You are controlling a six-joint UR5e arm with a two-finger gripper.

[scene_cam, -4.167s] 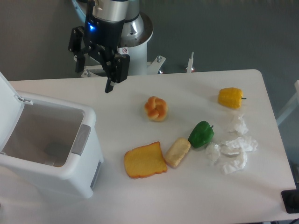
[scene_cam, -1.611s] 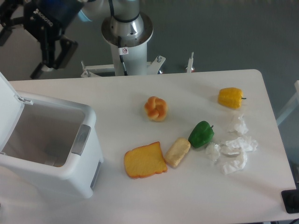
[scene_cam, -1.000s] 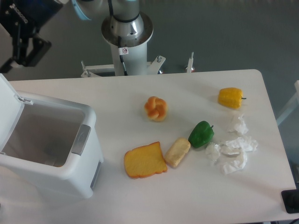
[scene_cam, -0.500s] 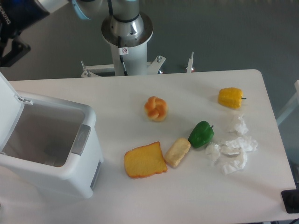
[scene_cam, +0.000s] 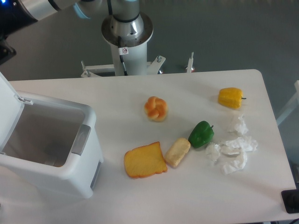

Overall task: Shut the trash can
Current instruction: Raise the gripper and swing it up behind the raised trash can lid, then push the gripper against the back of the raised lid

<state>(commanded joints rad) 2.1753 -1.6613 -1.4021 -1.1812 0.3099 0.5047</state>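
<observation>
The gripper [scene_cam: 3, 46] is cut off at the left edge — jaws unseen; the trash can [scene_cam: 51, 158] lid runs off-frame.

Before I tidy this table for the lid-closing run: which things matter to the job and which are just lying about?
Part of the job:
- trash can, lid standing open
- gripper, mostly out of frame at the upper left

Just lying about:
- knotted bun
- toast slice
- bread roll
- green pepper
- yellow pepper
- crumpled tissues
</observation>
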